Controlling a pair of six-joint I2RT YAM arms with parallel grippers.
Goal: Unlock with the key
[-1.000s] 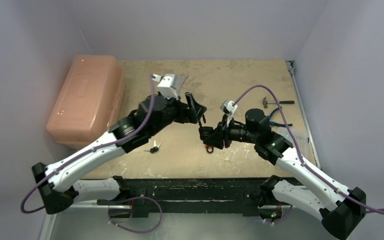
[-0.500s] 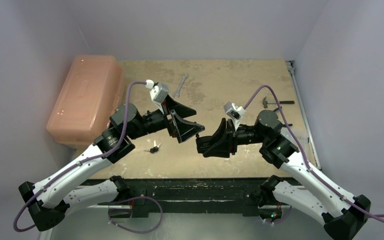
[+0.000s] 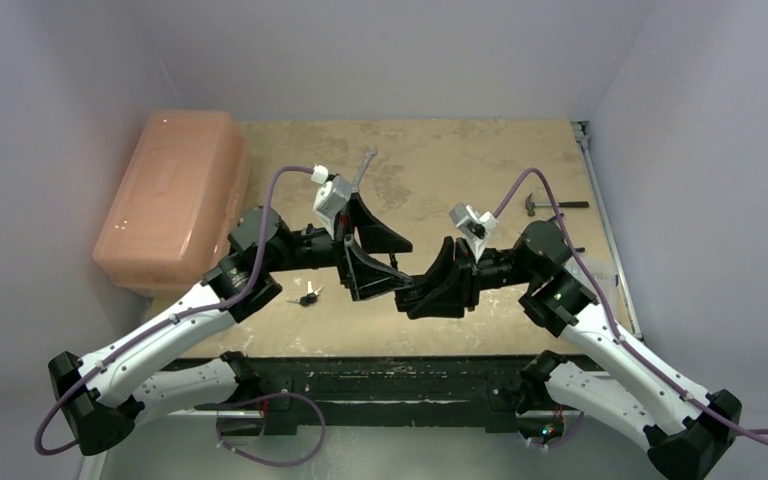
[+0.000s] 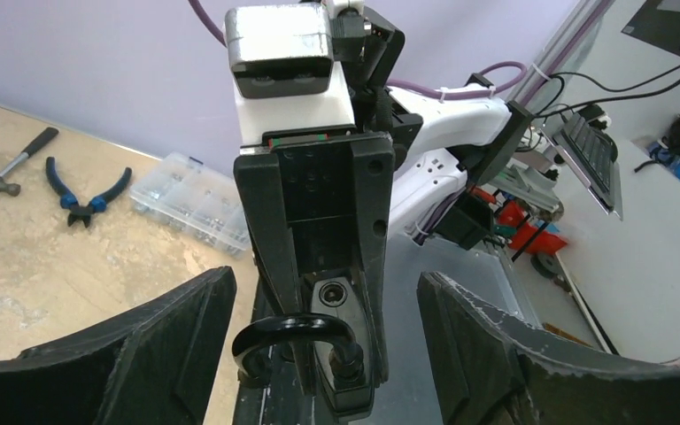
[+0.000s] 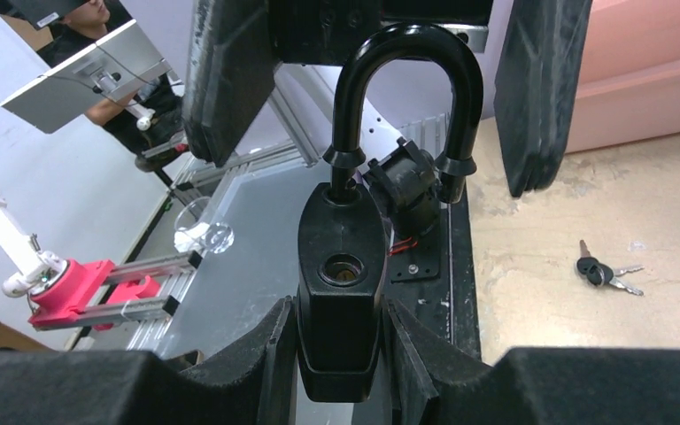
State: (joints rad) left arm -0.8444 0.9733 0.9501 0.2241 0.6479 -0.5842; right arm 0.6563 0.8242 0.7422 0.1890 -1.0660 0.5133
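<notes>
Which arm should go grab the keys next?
Left. The left tool is open and empty, and the keys lie on its side of the table. The right tool is clamped on the padlock.

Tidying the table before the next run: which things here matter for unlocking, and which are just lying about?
For the job: padlock, keys.
Lying about: hammer, pliers, wrench, pink box, parts box.
</notes>
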